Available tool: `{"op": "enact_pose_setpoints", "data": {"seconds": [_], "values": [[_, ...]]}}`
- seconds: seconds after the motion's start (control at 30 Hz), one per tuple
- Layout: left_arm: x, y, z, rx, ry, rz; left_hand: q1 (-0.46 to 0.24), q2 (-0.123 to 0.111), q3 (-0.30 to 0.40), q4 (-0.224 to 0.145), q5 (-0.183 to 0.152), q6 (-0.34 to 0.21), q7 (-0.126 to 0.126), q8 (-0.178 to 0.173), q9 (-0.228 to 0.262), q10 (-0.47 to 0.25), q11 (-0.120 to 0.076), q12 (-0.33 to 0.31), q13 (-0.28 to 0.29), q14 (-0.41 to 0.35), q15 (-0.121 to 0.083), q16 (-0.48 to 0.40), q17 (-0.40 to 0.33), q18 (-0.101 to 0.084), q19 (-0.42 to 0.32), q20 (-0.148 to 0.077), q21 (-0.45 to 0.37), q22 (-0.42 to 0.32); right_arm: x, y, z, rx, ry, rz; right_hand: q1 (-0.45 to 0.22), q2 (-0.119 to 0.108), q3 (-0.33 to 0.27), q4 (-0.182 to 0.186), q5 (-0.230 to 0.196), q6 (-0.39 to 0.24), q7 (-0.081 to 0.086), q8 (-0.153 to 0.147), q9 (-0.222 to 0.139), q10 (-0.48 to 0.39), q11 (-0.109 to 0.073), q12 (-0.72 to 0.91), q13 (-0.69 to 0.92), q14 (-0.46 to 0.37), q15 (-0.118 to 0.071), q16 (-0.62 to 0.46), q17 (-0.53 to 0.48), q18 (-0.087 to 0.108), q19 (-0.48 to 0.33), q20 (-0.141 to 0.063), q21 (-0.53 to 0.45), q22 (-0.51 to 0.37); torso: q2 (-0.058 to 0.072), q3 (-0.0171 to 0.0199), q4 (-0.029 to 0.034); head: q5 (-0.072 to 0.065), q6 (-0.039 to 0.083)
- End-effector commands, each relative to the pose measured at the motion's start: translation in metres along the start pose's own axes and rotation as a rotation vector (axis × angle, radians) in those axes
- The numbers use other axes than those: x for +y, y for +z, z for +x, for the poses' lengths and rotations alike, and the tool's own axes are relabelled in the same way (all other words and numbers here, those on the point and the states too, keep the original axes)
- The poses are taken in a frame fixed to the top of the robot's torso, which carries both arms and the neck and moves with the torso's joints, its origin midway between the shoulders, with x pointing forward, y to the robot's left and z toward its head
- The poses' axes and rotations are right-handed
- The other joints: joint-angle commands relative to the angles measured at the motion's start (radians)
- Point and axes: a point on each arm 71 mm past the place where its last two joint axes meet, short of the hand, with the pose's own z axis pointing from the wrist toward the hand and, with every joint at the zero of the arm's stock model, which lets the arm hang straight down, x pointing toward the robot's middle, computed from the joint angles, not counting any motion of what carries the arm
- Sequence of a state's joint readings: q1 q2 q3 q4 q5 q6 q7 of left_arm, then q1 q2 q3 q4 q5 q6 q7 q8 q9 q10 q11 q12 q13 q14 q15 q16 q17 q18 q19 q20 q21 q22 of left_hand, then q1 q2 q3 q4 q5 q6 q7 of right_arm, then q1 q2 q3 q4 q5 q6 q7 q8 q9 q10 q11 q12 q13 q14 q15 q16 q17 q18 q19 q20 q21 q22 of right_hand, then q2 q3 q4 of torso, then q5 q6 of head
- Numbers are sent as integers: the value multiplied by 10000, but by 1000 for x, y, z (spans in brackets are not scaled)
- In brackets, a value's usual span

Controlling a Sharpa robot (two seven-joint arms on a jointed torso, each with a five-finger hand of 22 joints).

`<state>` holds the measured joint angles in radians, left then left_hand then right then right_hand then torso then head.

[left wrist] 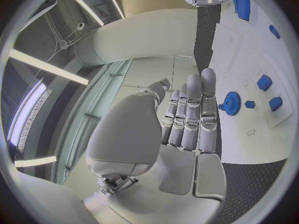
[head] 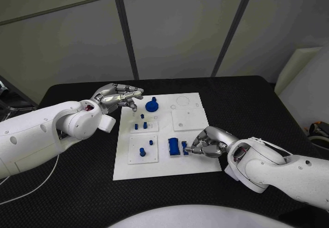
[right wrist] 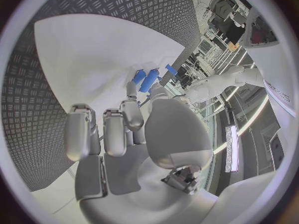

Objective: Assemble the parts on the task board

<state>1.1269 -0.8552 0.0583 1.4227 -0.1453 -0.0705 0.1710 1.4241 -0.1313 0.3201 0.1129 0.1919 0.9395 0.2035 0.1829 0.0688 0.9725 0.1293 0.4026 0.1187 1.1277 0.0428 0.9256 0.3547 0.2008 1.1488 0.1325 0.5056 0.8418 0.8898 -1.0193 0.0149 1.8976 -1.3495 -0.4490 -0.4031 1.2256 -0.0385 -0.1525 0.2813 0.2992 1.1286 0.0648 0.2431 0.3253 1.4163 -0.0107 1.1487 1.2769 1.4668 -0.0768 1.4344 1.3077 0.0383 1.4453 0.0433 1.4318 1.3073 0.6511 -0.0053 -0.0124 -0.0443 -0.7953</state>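
Judging the job part done | white board (head: 192, 164) mid-table: blue gear (head: 152, 105) and small blue pegs (head: 141, 125) already stand in it | our left hand (head: 120, 96) hovers over its far-left corner, fingers loosely apart, holding nothing | our right hand (head: 208, 143) curls at the blue block (head: 175, 146); grip we cannot tell | block still to seat

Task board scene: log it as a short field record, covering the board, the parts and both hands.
board: white rectangular task board in the middle of the black table
gear: blue toothed gear part on the board's far left area
pegs: small blue pegs standing in the left insets
block: blue oblong block at the near middle
left hand: silver left hand above the board's far left corner, holding nothing
right hand: silver right hand beside the block, fingers curled; contact unclear
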Motion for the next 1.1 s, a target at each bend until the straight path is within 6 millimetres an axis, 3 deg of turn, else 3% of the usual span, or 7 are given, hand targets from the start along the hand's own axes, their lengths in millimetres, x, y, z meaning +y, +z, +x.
{"op": "enact_pose_setpoints", "data": {"seconds": [0.03, 0.37, 0.57, 1.1], "values": [[-1, 0, 1, 101, -31, 46, 56, 54, -27, -4, -17, -97, 2, 48, -8, -65, -13, 42, 4, -57, 0, 27, -14, -186, -2, 30, -54, -14, 2, 0, 4, 568, -265, -314, 426, 5, 27, -134, -13, -57, -19, -10, 29, -73, -2, -38, -6, 601, 47, -58, 433, 71, -50, 9, -38, 1244, -9, -7, 22, -13, -5], [-1, 0, 1, 104, -32, 62, 52, 57, -30, 0, -18, -100, 4, 52, -7, -71, -10, 50, 3, -61, 3, 27, -18, -187, -4, 32, -57, -17, 0, 3, 5, 626, -514, -104, 925, 137, 40, -208, -38, -25, -38, 37, 78, -56, -20, -12, 19, 613, 38, -43, 467, 61, -17, 3, -14, 1276, 10, -8, 28, -7, 2], [-1, 0, 1, 102, -31, 61, 52, 57, -30, 0, -18, -100, 4, 52, -7, -71, -10, 50, 3, -61, 3, 27, -18, -187, -4, 32, -57, -17, 0, 6, 6, 552, -461, 112, 939, 248, 8, -115, 42, 19, -54, 74, 103, -25, -32, 34, 51, 624, 27, -18, 506, 53, 9, -5, 10, 1300, 28, 8, 29, -1, -9], [-1, 0, 1, 105, -32, 50, 52, 57, -30, 0, -18, -100, 4, 52, -7, -71, -10, 50, 3, -61, 3, 27, -18, -187, -4, 32, -57, -17, -5, 12, 6, 386, -290, 501, 720, 434, -174, 98, 202, 67, -79, 134, 152, 30, -52, 103, 98, 638, 9, 12, 555, 41, 53, -24, 48, 1342, 5, -2, 32, 5, -75]]}}
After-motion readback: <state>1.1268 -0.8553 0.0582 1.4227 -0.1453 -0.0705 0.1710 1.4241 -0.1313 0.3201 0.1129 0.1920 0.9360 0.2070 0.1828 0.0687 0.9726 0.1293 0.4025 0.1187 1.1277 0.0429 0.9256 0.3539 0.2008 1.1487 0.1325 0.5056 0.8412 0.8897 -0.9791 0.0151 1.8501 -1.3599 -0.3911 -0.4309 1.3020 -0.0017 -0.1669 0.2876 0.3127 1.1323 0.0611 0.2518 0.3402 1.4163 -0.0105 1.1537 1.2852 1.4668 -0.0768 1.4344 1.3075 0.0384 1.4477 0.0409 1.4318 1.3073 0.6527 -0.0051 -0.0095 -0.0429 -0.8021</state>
